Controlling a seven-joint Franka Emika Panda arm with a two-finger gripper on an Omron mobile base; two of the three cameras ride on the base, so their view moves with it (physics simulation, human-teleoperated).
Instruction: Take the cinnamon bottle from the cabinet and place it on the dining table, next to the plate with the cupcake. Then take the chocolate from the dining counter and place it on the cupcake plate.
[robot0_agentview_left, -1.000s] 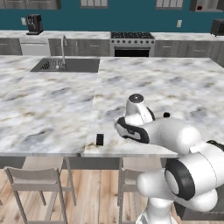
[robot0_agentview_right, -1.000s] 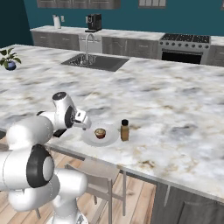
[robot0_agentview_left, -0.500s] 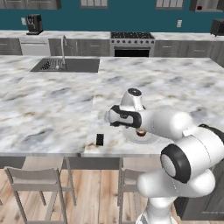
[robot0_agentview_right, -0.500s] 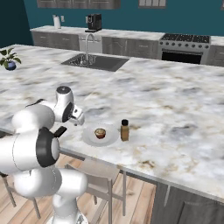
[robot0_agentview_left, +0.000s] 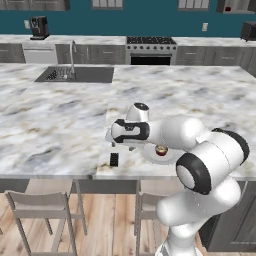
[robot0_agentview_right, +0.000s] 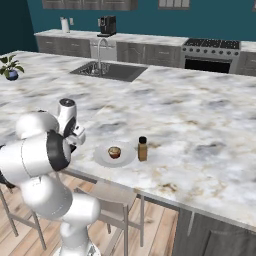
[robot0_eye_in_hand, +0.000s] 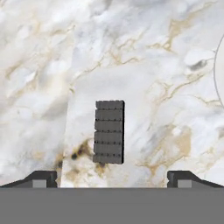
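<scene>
Standing next to the round white plate (robot0_agentview_right: 115, 155) with the little brown cupcake (robot0_agentview_right: 114, 152), the small orange-brown bottle (robot0_agentview_right: 142, 149) is done. Middle of the hand view, the flat black chocolate bar (robot0_eye_in_hand: 109, 132) waits on the marble counter (robot0_eye_in_hand: 144, 65), under the wide-spread, empty claw (robot0_eye_in_hand: 112, 177).

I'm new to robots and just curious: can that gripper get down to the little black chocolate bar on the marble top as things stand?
Probably yes. The gripper hangs open above the chocolate, which lies flat on the bare dining counter with nothing between them.
</scene>
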